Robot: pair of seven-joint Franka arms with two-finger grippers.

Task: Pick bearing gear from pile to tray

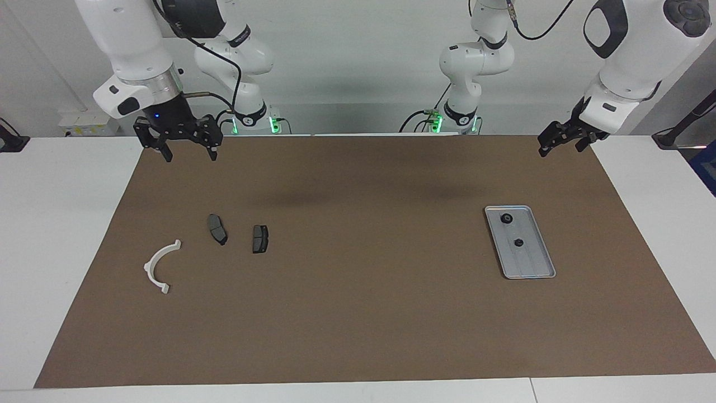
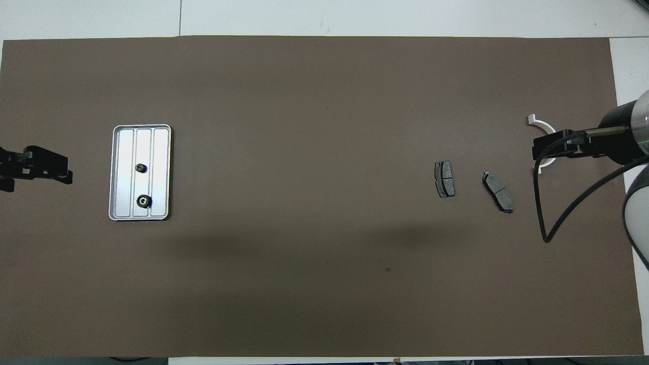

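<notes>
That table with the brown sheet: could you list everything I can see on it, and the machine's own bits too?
Mat: one, brown, covering most of the white table.
Tray: one, silver-grey, on the mat toward the left arm's end.
Black round parts: two, in the tray, one nearer the robots than the other.
Brake pads: two, dark grey, side by side toward the right arm's end.
Curved arc: one, white, beside the pads.
Left gripper: black, jaws open, raised over the mat's edge.
Right gripper: black, jaws open, raised over the mat near the arc.

open mat (image 1: pixel 369 313) between tray (image 1: pixel 545 260), brake pads (image 1: pixel 260 239)
</notes>
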